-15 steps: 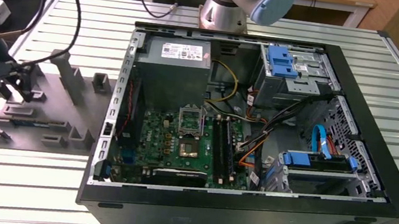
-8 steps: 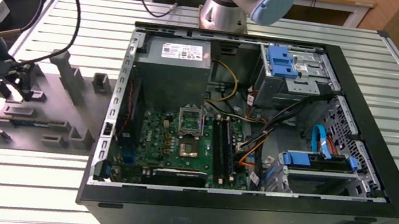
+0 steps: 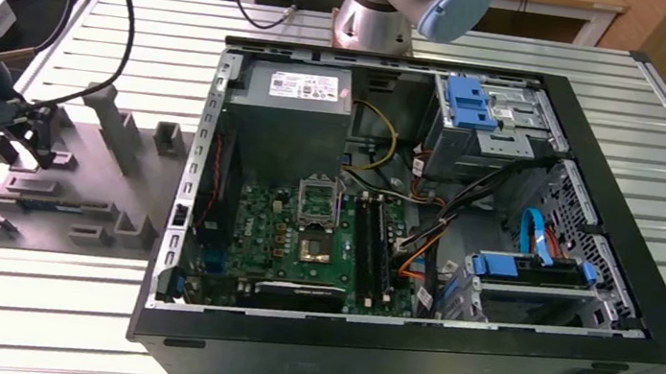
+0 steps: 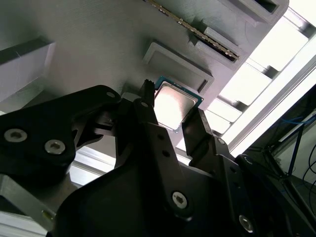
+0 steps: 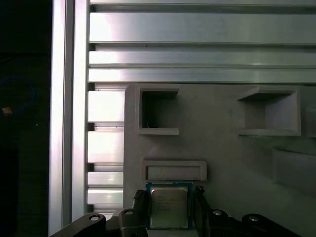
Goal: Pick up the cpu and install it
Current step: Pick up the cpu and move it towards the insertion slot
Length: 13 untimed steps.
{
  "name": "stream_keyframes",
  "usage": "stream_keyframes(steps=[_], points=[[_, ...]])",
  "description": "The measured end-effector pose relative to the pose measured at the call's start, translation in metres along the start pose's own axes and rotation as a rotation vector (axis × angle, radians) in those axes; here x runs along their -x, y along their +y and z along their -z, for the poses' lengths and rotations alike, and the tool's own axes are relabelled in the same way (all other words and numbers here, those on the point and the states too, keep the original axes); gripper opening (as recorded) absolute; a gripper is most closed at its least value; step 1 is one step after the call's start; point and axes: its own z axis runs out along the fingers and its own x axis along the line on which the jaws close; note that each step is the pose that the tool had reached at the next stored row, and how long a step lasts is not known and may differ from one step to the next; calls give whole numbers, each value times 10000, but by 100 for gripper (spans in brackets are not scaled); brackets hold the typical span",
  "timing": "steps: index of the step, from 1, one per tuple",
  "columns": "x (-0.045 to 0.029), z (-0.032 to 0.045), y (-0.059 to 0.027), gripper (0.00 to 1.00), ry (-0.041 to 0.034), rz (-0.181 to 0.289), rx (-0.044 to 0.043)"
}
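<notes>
The gripper (image 3: 34, 157) hangs down over the grey plastic fixture (image 3: 63, 182), at the fixture's edge on the exterior view's left. Black cables run up from the gripper.

In both wrist views the gripper (image 4: 173, 112) (image 5: 169, 196) is part open. One black finger (image 4: 147, 101) sits tight on one side of the cpu (image 4: 174, 103) and the other finger sits tight on the other side. The cpu (image 5: 169, 207) is a small thin square with a shiny silver face and a green rim. It is over the fixture (image 5: 222, 148), just beside a low raised frame (image 5: 174, 171) shaped like a long box. I cannot tell if the cpu is lifted off the fixture (image 4: 98, 44) or touching it. Past the frame the fixture has two deep square pockets (image 5: 158, 116).

The fixture lies on a table of silver metal slats (image 3: 35, 302). It has tall posts and small blocks standing on it.

Just beside the fixture, on the exterior view's right, is an open black computer case (image 3: 414, 357), lying on its side. Inside, nearest the fixture, is a green circuit board (image 3: 289, 230). A grey power box (image 3: 300, 96) sits next to the board. Farther from the fixture are two blue drive holders (image 3: 471, 104).
</notes>
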Motion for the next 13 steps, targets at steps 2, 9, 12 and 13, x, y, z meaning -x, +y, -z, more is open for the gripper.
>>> stream_keyframes(steps=[2, 9, 12, 13], points=[[0, 12, 0, 47, -1, 0, -10], [0, 11, 1, 47, -2, 1, -39], [-1, 12, 2, 47, -1, 0, -51], [0, 20, 3, 47, -2, 0, -59]])
